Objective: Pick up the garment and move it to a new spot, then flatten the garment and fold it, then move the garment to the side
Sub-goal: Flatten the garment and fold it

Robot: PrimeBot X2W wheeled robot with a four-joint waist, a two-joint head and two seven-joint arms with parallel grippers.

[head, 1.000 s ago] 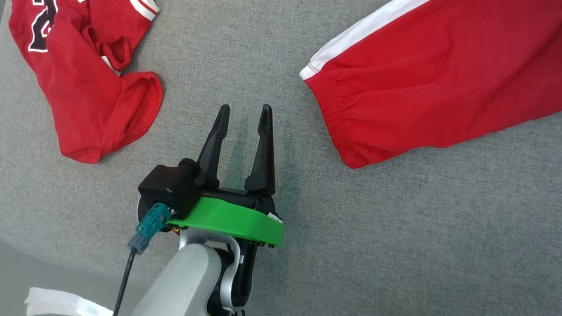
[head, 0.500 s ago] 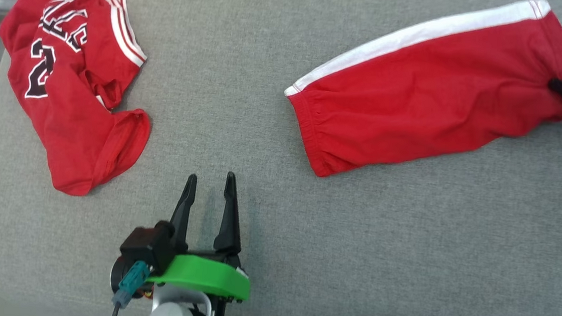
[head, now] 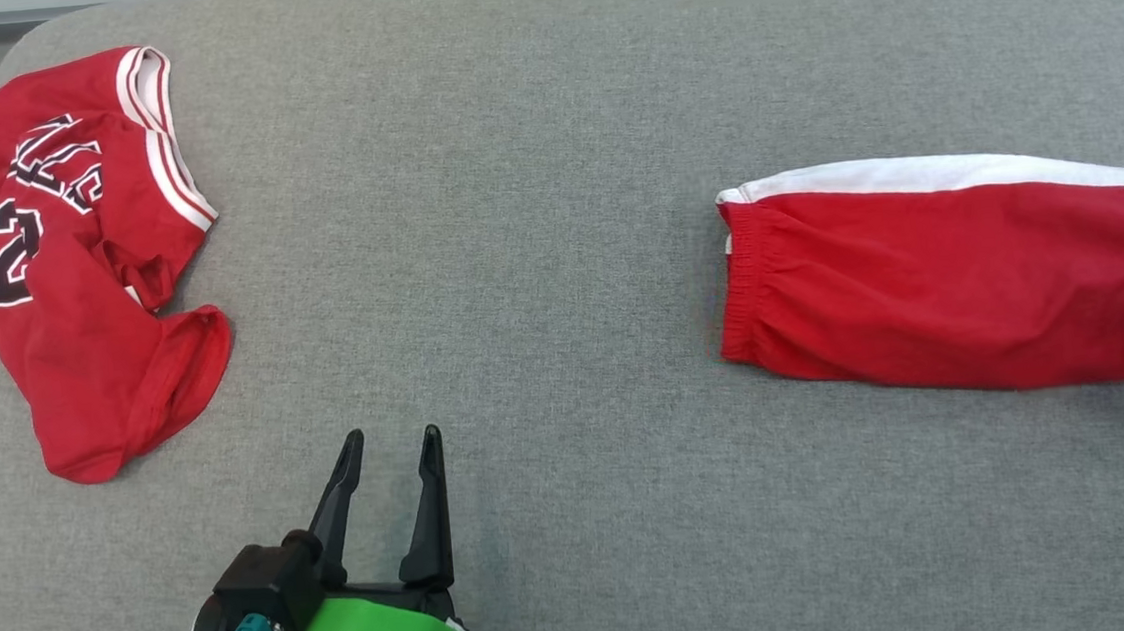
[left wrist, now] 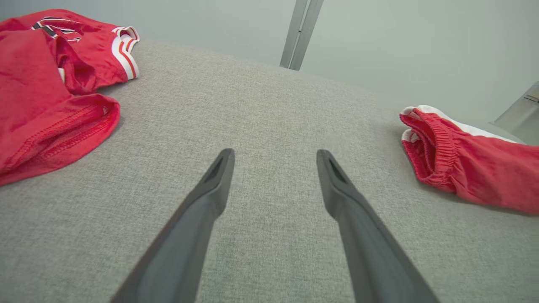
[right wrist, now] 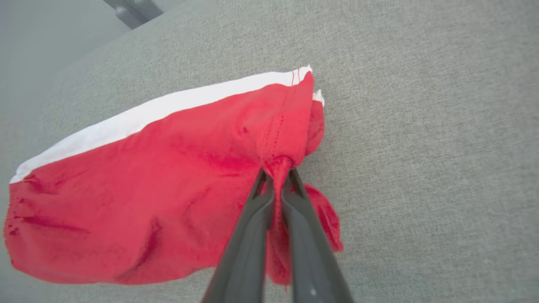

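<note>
My right pincer clamps the red shorts at their hem; my left pincer, spread wide, hovers well to their left.

Left gripper down front, jaws spread, over the grey cushion; jersey crumpled at left, shorts laid out at right.

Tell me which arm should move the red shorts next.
Right. The right gripper is shut on the red shorts at their leg end; the left gripper hangs open over the grey cushion, touching no garment.
</note>
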